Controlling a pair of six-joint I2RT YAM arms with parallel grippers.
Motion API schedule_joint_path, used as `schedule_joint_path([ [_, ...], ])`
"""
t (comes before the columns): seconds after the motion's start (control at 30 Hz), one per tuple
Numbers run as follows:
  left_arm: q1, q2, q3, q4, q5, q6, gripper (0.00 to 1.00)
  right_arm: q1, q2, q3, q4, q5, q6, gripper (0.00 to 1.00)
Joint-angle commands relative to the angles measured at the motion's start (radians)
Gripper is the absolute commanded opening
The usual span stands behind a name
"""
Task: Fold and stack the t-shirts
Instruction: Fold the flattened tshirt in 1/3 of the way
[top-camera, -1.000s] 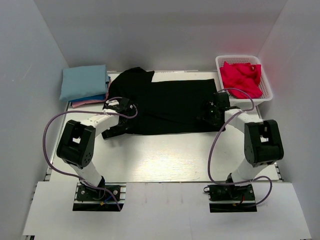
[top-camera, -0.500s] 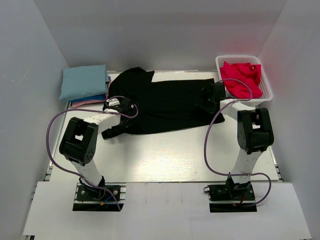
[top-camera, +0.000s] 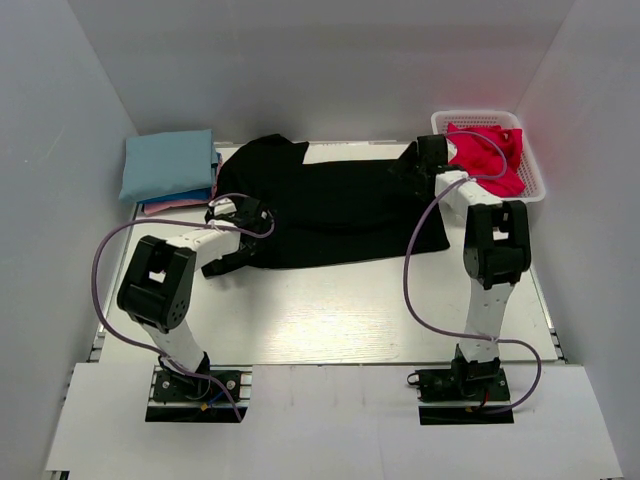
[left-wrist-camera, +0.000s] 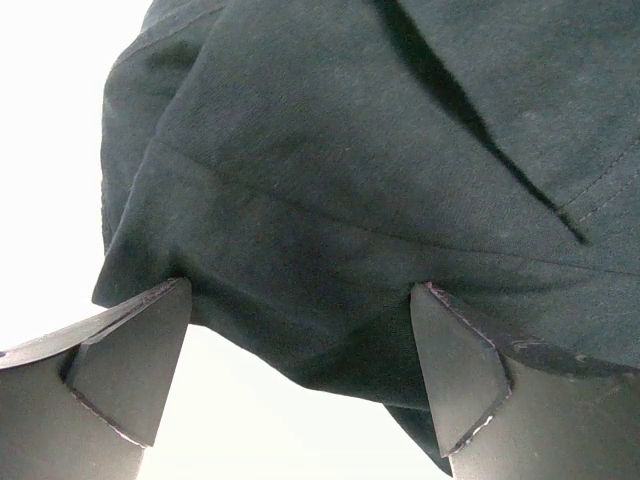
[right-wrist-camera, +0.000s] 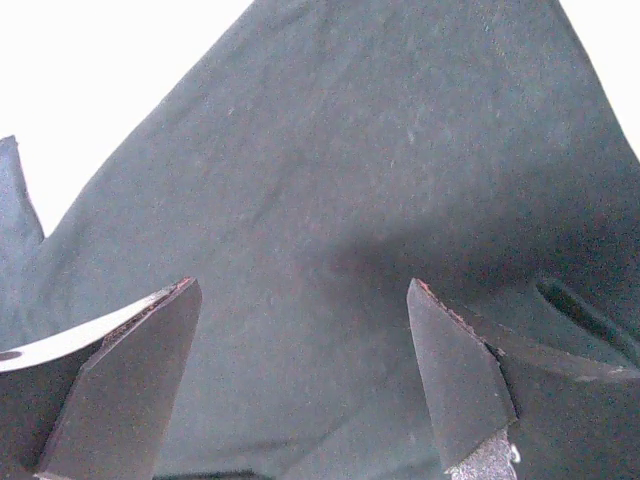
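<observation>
— Where's the black t-shirt (top-camera: 340, 205)?
— Spread out across the far half of the bench (top-camera: 330, 320), with one sleeve bunched up toward the back left.
— And the left fingers (left-wrist-camera: 120, 360)?
— Wide apart, with nothing in them. They hang at the shirt's near-left edge, where the cloth lies in a rumpled fold. From the wrist view, dark fabric fills the gap between them.
— The right fingers (right-wrist-camera: 455, 380)?
— Spread wide too, holding nothing. They're over the shirt's far-right corner, close beside the white basket (top-camera: 535, 185), with smooth black cloth below them.
— What's in the basket?
— A bright red t-shirt (top-camera: 480, 155), crumpled.
— Any folded ones?
— A stack at the far left, just beside the black shirt. There's a light blue t-shirt (top-camera: 168, 163) on top, with an edge of a blue t-shirt (top-camera: 208, 190) and a pink t-shirt (top-camera: 160, 208) showing under it.
— Do either pair of fingers touch the cloth?
— I can't tell from here.
</observation>
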Motion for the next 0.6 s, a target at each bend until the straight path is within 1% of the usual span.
schedule_joint_path([
  [0.0,0.014,-0.032,-0.05,-0.09,-0.029,-0.008,1.0,-0.013,0.057,0.131,-0.153,0.061,0.027,0.9],
  [0.07,0.014,-0.07,-0.059,-0.116,-0.009,-0.008,1.0,-0.013,0.038,0.129,-0.163,0.061,-0.015,0.9],
  [0.1,0.014,-0.084,-0.059,-0.125,0.002,-0.008,1.0,-0.006,0.002,0.103,-0.15,0.064,-0.03,0.9],
  [0.13,0.014,-0.099,-0.059,-0.136,0.013,-0.008,1.0,-0.001,-0.016,0.058,-0.096,0.026,-0.109,0.9],
  [0.2,-0.009,-0.156,-0.049,-0.173,0.013,-0.008,1.0,0.006,-0.113,-0.012,-0.072,0.002,-0.148,0.9],
  [0.23,-0.009,-0.174,-0.049,-0.182,0.025,-0.008,1.0,0.02,-0.162,-0.076,-0.069,0.004,-0.203,0.9],
  [0.33,-0.009,-0.266,-0.038,-0.182,0.034,-0.008,1.0,0.046,-0.271,-0.149,-0.08,0.068,-0.255,0.9],
  [0.37,-0.009,-0.285,-0.038,-0.161,0.06,-0.008,1.0,0.046,-0.291,-0.231,-0.081,0.088,-0.265,0.9],
  [0.4,0.002,-0.3,-0.038,-0.116,0.071,0.009,1.0,0.048,-0.349,-0.258,-0.081,0.09,-0.269,0.9],
  [0.47,0.011,-0.322,-0.038,-0.067,0.095,0.027,1.0,0.045,-0.377,-0.36,-0.061,0.078,-0.273,0.9],
  [0.5,0.02,-0.322,-0.038,-0.049,0.083,0.027,1.0,0.043,-0.397,-0.396,-0.045,0.065,-0.274,0.9],
  [0.57,0.02,-0.29,-0.01,0.014,0.066,0.039,1.0,0.042,-0.392,-0.416,-0.028,0.044,-0.285,0.9],
])
